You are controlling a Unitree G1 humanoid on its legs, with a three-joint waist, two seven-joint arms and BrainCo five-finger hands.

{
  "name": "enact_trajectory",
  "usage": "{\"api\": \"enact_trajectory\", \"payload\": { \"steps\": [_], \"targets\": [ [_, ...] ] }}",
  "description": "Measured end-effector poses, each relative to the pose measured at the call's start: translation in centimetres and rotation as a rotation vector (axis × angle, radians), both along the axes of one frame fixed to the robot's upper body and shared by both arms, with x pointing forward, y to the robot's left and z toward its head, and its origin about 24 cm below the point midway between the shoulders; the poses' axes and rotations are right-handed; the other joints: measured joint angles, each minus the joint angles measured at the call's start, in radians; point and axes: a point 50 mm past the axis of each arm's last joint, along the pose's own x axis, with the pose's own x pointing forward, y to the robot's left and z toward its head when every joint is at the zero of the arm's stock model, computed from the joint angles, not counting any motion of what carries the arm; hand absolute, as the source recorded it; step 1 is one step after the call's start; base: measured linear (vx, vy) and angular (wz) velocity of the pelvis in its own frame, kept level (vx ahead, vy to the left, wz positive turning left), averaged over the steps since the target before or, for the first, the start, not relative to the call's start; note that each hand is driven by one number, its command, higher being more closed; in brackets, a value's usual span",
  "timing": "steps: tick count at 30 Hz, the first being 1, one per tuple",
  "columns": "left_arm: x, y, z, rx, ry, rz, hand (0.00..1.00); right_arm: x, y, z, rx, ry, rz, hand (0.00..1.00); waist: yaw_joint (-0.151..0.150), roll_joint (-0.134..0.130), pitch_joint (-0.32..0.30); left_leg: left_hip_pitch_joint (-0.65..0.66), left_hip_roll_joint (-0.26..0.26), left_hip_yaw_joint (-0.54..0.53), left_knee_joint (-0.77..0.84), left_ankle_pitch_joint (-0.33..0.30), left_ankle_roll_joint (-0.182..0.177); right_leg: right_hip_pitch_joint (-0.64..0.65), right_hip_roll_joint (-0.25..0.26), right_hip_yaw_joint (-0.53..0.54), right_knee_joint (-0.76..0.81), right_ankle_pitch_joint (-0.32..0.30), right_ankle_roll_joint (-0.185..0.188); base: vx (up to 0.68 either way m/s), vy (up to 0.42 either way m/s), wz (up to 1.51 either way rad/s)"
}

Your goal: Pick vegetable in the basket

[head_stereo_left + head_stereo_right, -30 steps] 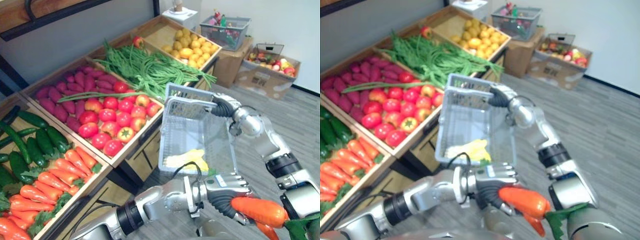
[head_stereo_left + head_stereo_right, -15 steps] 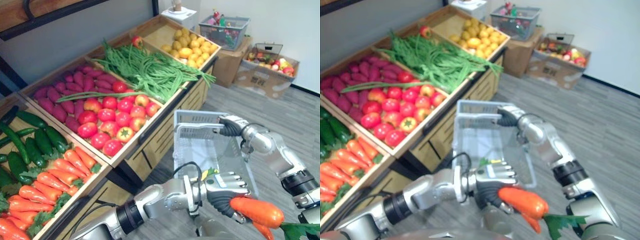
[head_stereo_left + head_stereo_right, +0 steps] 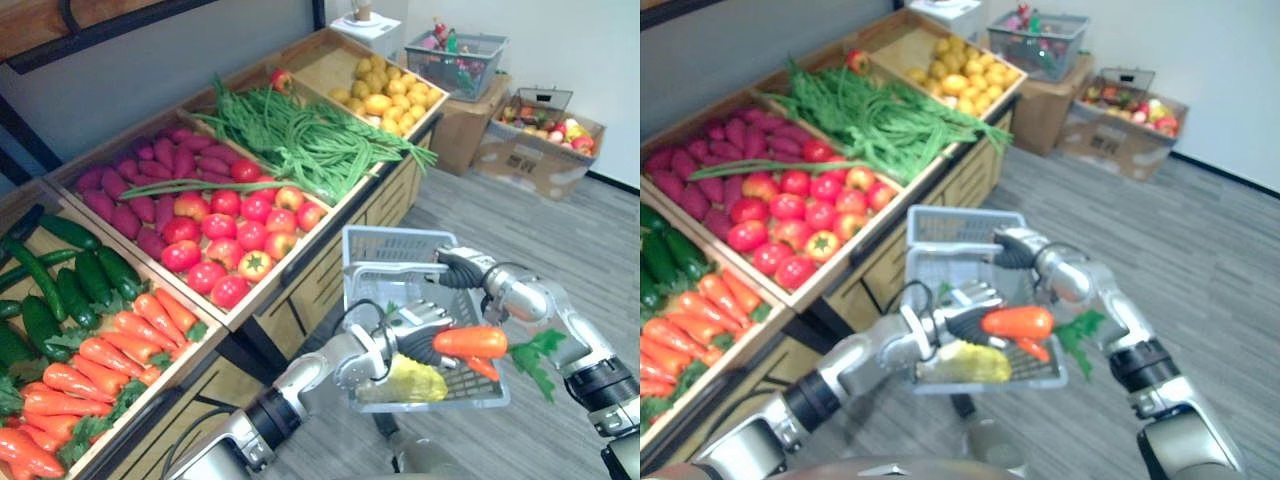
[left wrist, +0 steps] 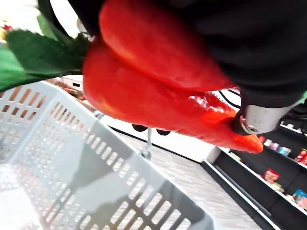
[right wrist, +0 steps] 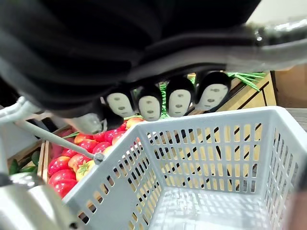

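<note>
Carrot (image 3: pixel 470 342): pinched in my left hand (image 3: pixel 418 340), fingers and thumb curled round its narrow end. It lies level, tip toward me at the left, leaves (image 3: pixel 535 352) hanging out to the right. A smaller carrot (image 3: pixel 484 368) hangs just under it from the same top. In the left wrist view both roots press against the dark palm, with the basket mesh beneath them.

Position: over the open basket (image 3: pixel 380 262), above its near right part, not yet touching the floor of it. A yellow vegetable (image 3: pixel 408 380) already lies in the near left corner, just beside my left hand.

Change over the last second: the carrot was near, outside the basket, while the basket was held high and tipped on edge. Now the basket has come down and sits roughly level, and my left hand has swung the carrot in over the rim.

Right hand (image 3: pixel 462 270): fingers curled round the basket's handle, carrying it.

Judgement: transport is nearly done. What is left is to lower and release. Risk: the leaves overhang the right wall and could drag the carrot out.

Surroundings: the counter (image 3: pixel 300 290) stands to the left, with loose carrots (image 3: pixel 110 350) and tomatoes (image 3: pixel 230 240), well apart from the basket.
</note>
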Motion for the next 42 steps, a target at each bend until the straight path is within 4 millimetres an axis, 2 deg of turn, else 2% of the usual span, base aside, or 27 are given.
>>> {"api": "enact_trajectory", "payload": {
  "steps": [5, 9, 15, 16, 28, 35, 38, 40, 42],
  "targets": [
    [1.0, 0.6, -1.3, 0.034, 0.043, 0.070, 1.00, 0.0, -0.1, 0.1, 0.010, -0.004, -0.007, 1.00, 0.000, -0.001, 0.000, 0.001, -0.001, 0.004, 0.002, -0.002, 0.001, -0.001, 0.000, 0.003, 0.001, -0.005, 0.005, -0.03, -0.012, -0.02],
    [2.0, 2.0, -3.2, 0.107, 0.095, 0.159, 1.00, 0.1, 0.4, 0.1, 0.049, -0.009, -0.008, 1.00, -0.002, -0.005, -0.001, -0.001, -0.001, 0.011, 0.004, -0.002, 0.002, -0.012, 0.003, 0.009, 0.002, -0.004, 0.005, -0.02, -0.022, -0.06],
    [2.9, 2.7, -4.3, 0.132, 0.129, 0.230, 1.00, 0.3, 1.2, -0.3, 0.074, 0.006, 0.000, 1.00, 0.000, -0.020, -0.002, 0.001, -0.003, 0.011, 0.003, -0.004, 0.004, -0.012, 0.003, 0.013, 0.003, -0.002, 0.002, 0.00, 0.000, 0.00],
    [3.1, 2.9, -4.5, 0.137, 0.132, 0.243, 0.00, 0.3, 1.3, -0.3, 0.072, 0.007, 0.004, 1.00, -0.001, -0.024, -0.003, 0.002, -0.004, 0.011, 0.002, -0.004, 0.004, -0.012, 0.003, 0.014, 0.003, -0.002, 0.002, 0.00, 0.000, 0.00],
    [3.7, 3.8, -6.0, 0.188, 0.179, 0.327, 0.00, 0.9, 1.6, 0.1, 0.062, 0.000, 0.010, 1.00, -0.007, -0.028, -0.002, 0.011, -0.010, 0.014, -0.002, -0.004, 0.004, -0.007, 0.003, 0.020, 0.005, -0.002, 0.002, -0.01, -0.010, 0.00],
    [3.6, 3.3, -5.5, 0.177, 0.162, 0.312, 0.00, 1.0, 1.8, -0.2, 0.080, 0.012, -0.005, 1.00, -0.008, -0.031, -0.003, 0.017, -0.009, 0.006, -0.002, -0.004, 0.005, 0.004, -0.001, 0.013, 0.004, -0.002, 0.002, 0.00, -0.003, 0.03],
    [3.1, 1.3, -2.8, 0.092, 0.076, 0.226, 0.00, 1.2, 1.2, 0.2, 0.140, -0.008, -0.053, 1.00, 0.002, -0.031, -0.003, 0.002, -0.006, -0.019, 0.001, -0.003, 0.006, 0.005, -0.007, -0.006, 0.005, -0.002, 0.002, -0.01, -0.010, 0.19],
    [1.6, -0.9, 0.4, -0.023, -0.016, 0.106, 0.00, 1.2, -0.2, 0.3, 0.190, -0.022, -0.124, 1.00, 0.006, -0.032, -0.003, -0.010, -0.003, -0.049, 0.000, -0.002, 0.008, 0.014, -0.021, -0.046, 0.004, -0.002, 0.002, -0.03, -0.036, 0.43],
    [0.6, -1.7, 2.1, -0.112, -0.020, 0.059, 0.00, 0.8, -1.1, -0.1, 0.226, -0.022, -0.175, 1.00, 0.009, -0.035, -0.005, -0.019, -0.002, -0.077, 0.000, 0.000, 0.011, 0.023, -0.033, -0.081, 0.004, -0.003, 0.002, -0.05, -0.032, 0.45]
  ]
}}
